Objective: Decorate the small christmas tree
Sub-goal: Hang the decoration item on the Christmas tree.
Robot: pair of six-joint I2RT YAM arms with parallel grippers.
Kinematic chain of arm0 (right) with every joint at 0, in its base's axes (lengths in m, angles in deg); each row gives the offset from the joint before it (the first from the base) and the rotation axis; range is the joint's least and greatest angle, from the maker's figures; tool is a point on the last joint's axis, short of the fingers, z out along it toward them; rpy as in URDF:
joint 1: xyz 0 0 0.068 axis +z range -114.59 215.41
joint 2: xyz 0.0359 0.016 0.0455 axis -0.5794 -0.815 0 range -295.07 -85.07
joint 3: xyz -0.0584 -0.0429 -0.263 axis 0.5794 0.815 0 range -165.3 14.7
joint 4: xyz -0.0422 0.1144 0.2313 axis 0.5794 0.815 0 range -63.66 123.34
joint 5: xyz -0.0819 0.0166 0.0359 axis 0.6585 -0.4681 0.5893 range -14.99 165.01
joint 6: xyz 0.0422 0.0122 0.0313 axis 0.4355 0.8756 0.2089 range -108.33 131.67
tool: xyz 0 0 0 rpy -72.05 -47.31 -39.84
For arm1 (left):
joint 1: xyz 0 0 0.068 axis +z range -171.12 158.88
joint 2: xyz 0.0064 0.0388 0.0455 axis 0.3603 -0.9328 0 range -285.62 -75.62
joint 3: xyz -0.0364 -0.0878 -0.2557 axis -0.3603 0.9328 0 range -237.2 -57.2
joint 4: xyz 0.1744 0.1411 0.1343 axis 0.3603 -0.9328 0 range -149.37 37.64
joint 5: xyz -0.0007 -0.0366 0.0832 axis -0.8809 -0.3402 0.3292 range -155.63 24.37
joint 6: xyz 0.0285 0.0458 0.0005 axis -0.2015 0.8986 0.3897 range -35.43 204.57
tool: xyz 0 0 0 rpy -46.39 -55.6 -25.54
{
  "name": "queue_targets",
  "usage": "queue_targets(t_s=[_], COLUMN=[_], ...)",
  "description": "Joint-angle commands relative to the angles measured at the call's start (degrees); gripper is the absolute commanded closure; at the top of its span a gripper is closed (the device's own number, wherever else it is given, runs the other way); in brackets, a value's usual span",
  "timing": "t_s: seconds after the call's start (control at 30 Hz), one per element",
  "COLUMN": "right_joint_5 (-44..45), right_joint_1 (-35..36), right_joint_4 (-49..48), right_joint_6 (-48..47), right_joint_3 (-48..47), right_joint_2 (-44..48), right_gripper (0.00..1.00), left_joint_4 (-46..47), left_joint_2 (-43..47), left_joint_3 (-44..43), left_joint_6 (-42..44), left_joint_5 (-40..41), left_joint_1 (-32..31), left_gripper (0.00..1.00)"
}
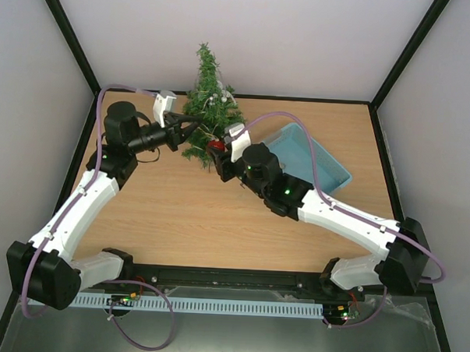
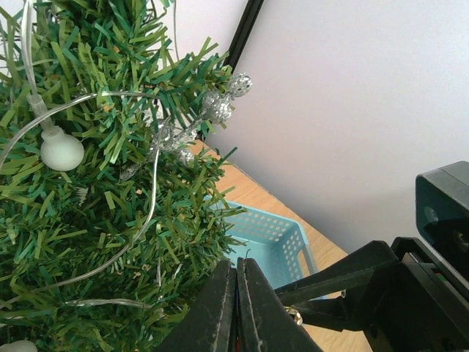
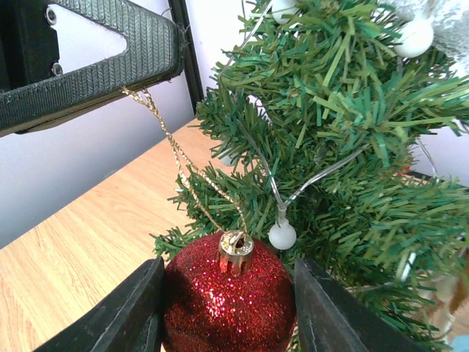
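Small christmas tree [image 1: 210,111] beside red bauble [image 3: 229,302]

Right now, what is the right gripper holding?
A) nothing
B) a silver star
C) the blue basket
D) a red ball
D: in the right wrist view the red ball sits clamped in the right gripper, and its gold cord is pinched by the left gripper.

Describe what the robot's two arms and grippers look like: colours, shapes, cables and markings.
The left arm and right arm have white shells with black joint housings; a lilac cable loops along each. Small green lights glow on the right arm. The left gripper and right gripper have black tapered fingers, the left's pad chevron-ribbed.
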Motion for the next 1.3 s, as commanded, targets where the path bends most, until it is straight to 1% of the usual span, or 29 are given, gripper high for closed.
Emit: queue_targets(t_s=[0.0, 0.2, 0.37, 0.57, 0.67, 0.7, 0.8, 0.93, 1.03, 1.1, 1.27], right_joint_5=[1.4, 3.2, 3.8, 2.9, 0.9, -0.4, -3.9, -10.7, -14.6, -15.6, -17.4], right_joint_1=[-0.2, -0.2, -0.2, -0.2, -0.2, -0.2, -0.3, -0.3, -0.2, -0.2, -0.2], right_joint_4=[3.5, 3.7, 2.8, 1.5, 1.0, 0.8, -1.2, -4.9, -5.1, -5.0, -4.4], right_joint_6=[-0.3, -3.0, -4.1, -3.6, -4.0, -4.6, -8.5, -15.8, -21.0, -23.6, -26.3], right_joint_3=[-1.8, 0.7, 3.4, 5.9, 6.7, 7.0, 9.8, 14.3, 16.0, 16.2, 16.1], right_joint_2=[3.5, 6.2, 7.7, 6.5, 5.9, 5.9, 7.3, 10.7, 12.2, 12.7, 13.6], right_gripper=[0.56, 0.56, 0.56, 0.57, 0.57, 0.57, 0.57, 0.56, 0.54, 0.54, 0.54], left_joint_4=[2.3, 3.3, 5.2, 6.9, 5.4, 4.1, 0.4, -3.1, -4.5, -5.5, -8.8], left_joint_2=[1.8, 1.9, 1.8, 1.2, 1.0, 1.2, 2.1, 3.2, 3.7, 3.7, 4.1], left_joint_3=[-2.7, -2.4, 0.2, 2.9, 3.2, 3.2, 3.2, 3.5, 4.4, 4.6, 4.6], left_joint_6=[-2.4, -3.5, -4.4, -5.0, -3.9, -3.2, -1.1, 0.1, 0.6, 0.8, 3.4], left_joint_5=[-2.6, -4.1, -4.9, -5.0, -4.8, -4.7, -5.1, -8.2, -11.4, -13.1, -15.6], left_joint_1=[0.3, 0.3, -0.5, -1.7, -1.9, -2.0, -2.1, -2.8, -3.4, -3.8, -5.1], left_gripper=[0.97, 0.97, 0.97, 0.97, 0.97, 0.96, 0.88, 0.79, 0.71, 0.68, 0.61])
